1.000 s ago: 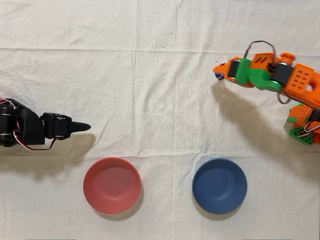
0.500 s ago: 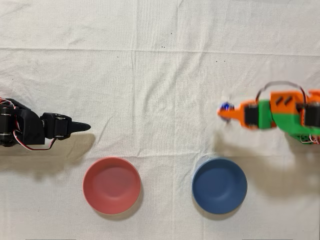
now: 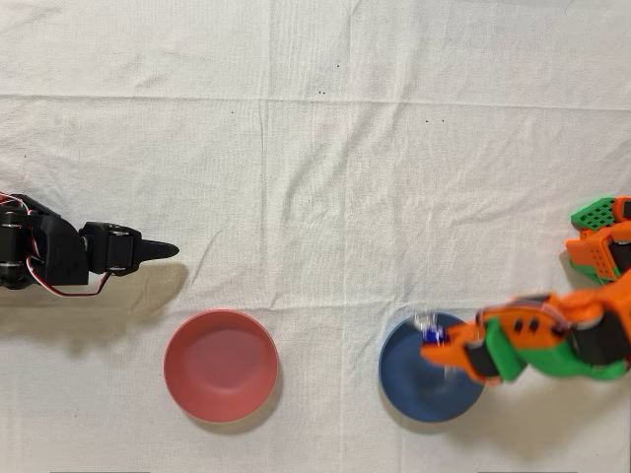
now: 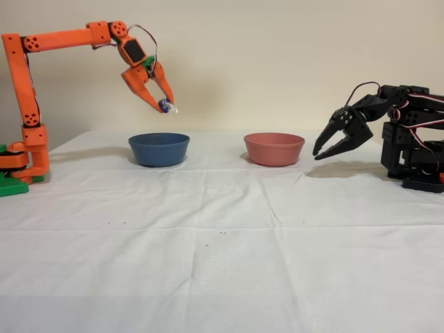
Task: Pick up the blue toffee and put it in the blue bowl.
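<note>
Cloth [image 4: 222,250]: white, covers the whole table, both bowls standing on it.
Black arm [image 4: 388,139]: idle at the right in the fixed view.
Orange arm [image 4: 62,38]: reaches out high from its base at the left in the fixed view.
Bowl [image 4: 159,148]: blue, nothing in it that I can see; pink bowl [image 4: 274,148] well apart from it.
Gripper [image 4: 164,104]: pinched on the toffee, pointing down above the bowl.
Toffee [image 3: 432,337]: held in the air, over the bowl's upper part in the overhead view.
Done: picked up and carried across.
Left: let go, so it drops in.
</note>
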You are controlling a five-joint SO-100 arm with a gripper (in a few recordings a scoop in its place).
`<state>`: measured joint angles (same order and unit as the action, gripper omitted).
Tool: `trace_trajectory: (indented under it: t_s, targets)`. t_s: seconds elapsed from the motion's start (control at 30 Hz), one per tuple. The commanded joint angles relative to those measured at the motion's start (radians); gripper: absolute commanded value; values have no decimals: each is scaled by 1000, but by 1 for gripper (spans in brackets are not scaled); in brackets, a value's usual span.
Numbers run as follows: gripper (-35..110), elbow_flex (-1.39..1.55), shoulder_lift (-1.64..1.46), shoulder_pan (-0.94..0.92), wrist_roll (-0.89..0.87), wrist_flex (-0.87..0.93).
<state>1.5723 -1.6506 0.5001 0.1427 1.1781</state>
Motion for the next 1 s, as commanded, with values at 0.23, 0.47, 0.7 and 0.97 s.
trace_trajectory:
  t_s: [0.23, 0.47, 0.7, 0.97]
  targets:
    - [12, -12, 86, 103, -25, -72]
    - [12, 58, 147, 123, -41, -133]
    - [25, 84, 160, 112, -61, -141]
    - [38, 121, 124, 84, -44, -135]
